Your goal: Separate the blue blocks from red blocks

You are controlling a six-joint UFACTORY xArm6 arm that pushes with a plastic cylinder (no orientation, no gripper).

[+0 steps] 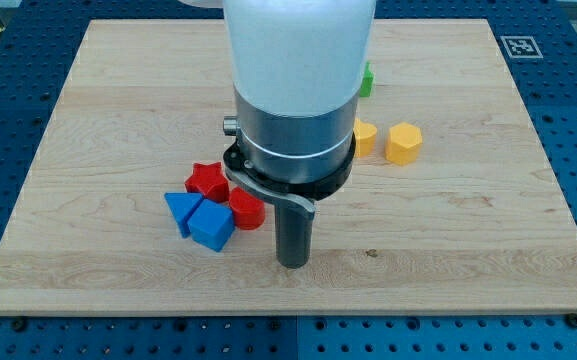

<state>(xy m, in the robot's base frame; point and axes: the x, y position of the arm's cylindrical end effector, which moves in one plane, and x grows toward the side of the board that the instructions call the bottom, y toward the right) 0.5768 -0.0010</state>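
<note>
A red star block (207, 180) and a red round block (247, 210) lie left of the board's centre. A blue triangle block (181, 210) and a blue cube block (212, 226) touch them at the lower left, so all of them form one tight cluster. My tip (293, 263) rests on the board just to the right of and below the cluster, a short gap from the red round block and the blue cube.
A yellow hexagon block (404, 142) and another yellow block (365, 137) sit to the right of the arm. A green block (366, 80) shows partly behind the arm body. The arm's wide body hides the board's upper middle.
</note>
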